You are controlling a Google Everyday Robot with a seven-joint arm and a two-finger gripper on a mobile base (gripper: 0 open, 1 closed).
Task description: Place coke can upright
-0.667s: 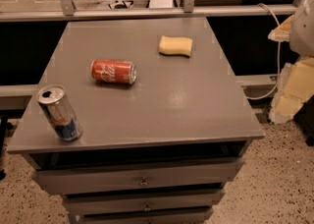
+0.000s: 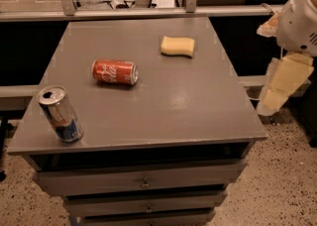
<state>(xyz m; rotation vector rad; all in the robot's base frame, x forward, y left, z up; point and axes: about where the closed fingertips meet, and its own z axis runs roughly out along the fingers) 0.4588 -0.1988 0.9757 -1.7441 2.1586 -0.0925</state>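
The red coke can [image 2: 115,72] lies on its side on the grey cabinet top [image 2: 163,106], left of the middle, its silver end facing right. My gripper [image 2: 280,86] hangs off the right edge of the cabinet, well to the right of the can and apart from it, below the white arm housing [image 2: 299,19]. It holds nothing that I can see.
A slim silver-and-blue can [image 2: 60,113] stands upright near the front left corner. A yellow sponge [image 2: 178,46] lies at the back right. The cabinet has drawers [image 2: 143,183] in front. A metal rail [image 2: 148,12] runs behind it, chair legs beyond.
The arm at the right has shifted slightly; the cans and the sponge have not moved.
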